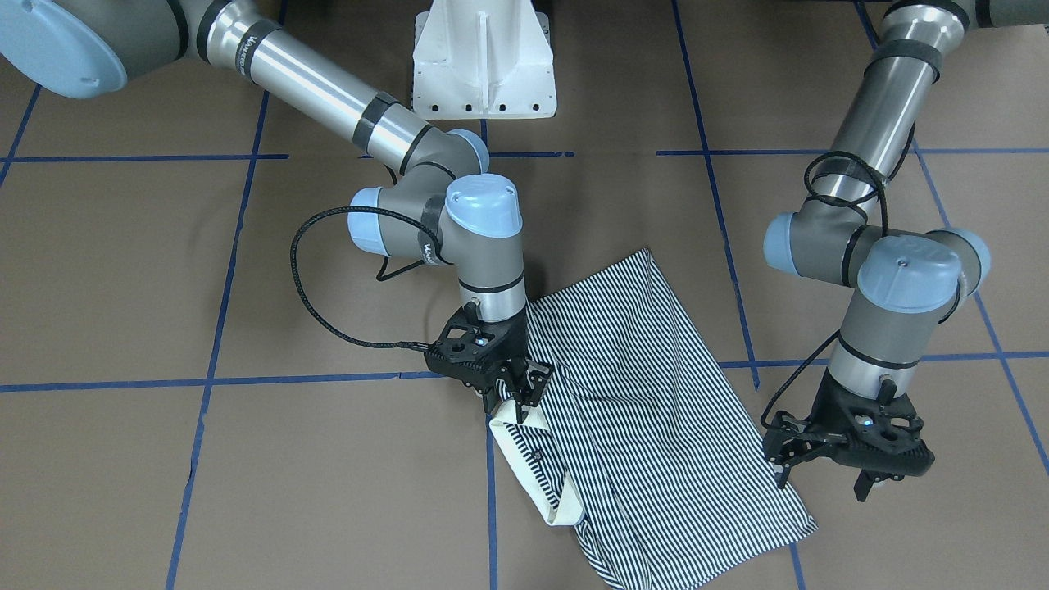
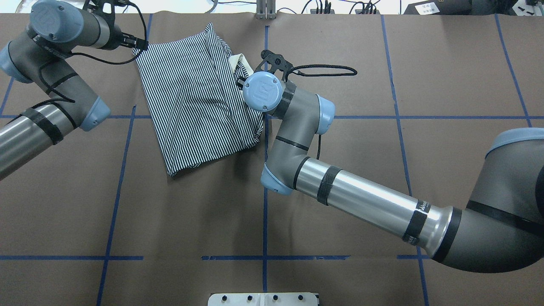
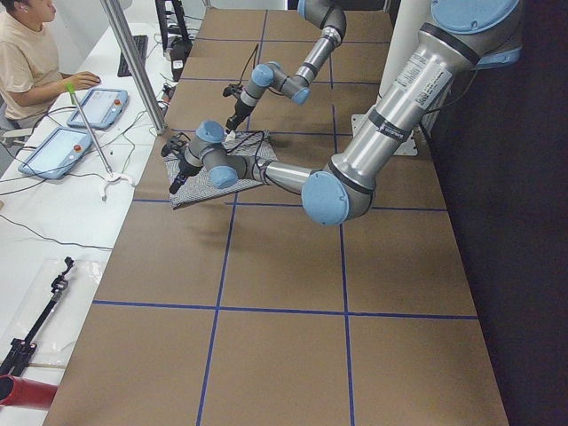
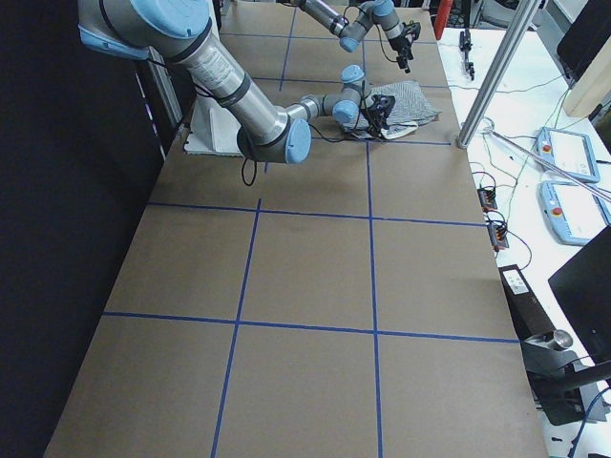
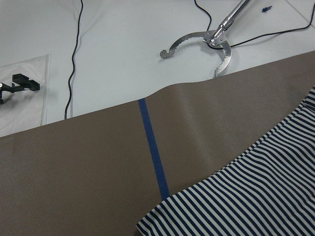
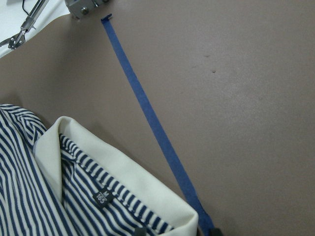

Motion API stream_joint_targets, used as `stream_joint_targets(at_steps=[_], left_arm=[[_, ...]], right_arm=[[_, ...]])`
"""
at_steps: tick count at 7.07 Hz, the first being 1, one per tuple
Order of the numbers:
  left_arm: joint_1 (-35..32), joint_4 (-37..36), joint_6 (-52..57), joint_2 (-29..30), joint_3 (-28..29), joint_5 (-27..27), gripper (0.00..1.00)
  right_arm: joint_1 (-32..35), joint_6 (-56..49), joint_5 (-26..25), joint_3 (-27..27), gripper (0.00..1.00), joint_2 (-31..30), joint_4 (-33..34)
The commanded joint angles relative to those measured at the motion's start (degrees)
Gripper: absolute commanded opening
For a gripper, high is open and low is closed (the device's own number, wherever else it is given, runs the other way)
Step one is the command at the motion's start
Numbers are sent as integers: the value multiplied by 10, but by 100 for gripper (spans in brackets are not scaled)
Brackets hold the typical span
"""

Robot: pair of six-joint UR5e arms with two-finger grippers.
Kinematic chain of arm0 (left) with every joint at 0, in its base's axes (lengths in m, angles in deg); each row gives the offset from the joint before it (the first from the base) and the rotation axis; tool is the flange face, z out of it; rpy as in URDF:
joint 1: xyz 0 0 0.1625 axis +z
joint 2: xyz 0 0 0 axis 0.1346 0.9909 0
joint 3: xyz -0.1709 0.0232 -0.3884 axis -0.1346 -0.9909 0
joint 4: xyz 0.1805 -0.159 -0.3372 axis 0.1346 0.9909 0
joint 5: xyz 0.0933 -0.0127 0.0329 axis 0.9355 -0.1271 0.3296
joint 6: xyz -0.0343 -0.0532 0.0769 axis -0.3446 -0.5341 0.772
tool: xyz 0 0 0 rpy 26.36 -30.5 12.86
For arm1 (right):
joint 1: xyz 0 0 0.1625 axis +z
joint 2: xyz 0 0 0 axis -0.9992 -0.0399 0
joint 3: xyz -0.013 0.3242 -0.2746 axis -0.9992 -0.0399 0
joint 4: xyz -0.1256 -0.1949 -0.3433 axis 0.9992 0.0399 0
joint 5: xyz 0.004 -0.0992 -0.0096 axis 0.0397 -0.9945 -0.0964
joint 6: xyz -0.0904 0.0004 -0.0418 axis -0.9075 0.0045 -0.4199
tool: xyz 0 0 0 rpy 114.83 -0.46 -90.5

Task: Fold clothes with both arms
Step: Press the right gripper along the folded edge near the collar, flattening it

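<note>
The striped shirt is laid on the brown table, on the side far from the robot's white base. It is seen partly folded into a slanted oblong, and the cream collar is poking out along one long side. The right gripper is set low at the collar. Its two fingers are spread apart with the collar's edge between them, so nothing is squeezed yet. The left gripper is held just beside the other long side of the shirt, near the end far from the base. It is spread wide too, and nothing is held in it. Whether the cloth is touched by it cannot be told. The step in hand is judged to be taking hold of the shirt at the collar with the right gripper. To do this well, the collar and the striped cloth under it should be pinched together. If only the top flap is pinched, the layers may be pulled apart. For a later fold, the other side should be gripped close to its edge. Then both sides should be lifted at the same height and speed, so the cloth is kept smooth and the fold is laid down straight.
</note>
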Motion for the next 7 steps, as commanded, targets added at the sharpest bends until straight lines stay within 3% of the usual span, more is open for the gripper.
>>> stream_joint_targets(at_steps=[1, 3, 4, 5, 7], left_arm=[[0, 0, 0, 0, -2, 0, 100], [0, 0, 0, 0, -3, 0, 100], [2, 0, -3, 0, -6, 0, 100], [3, 1, -6, -6, -8, 0, 100], [5, 0, -7, -16, -30, 0, 100]], right_arm=[[0, 0, -7, -5, 0, 0, -1], [2, -5, -3, 3, 0, -1, 1], [2, -4, -3, 43, 0, -31, 2], [1, -5, -2, 128, 0, -88, 6], [-17, -2, -10, 246, 0, -198, 4]])
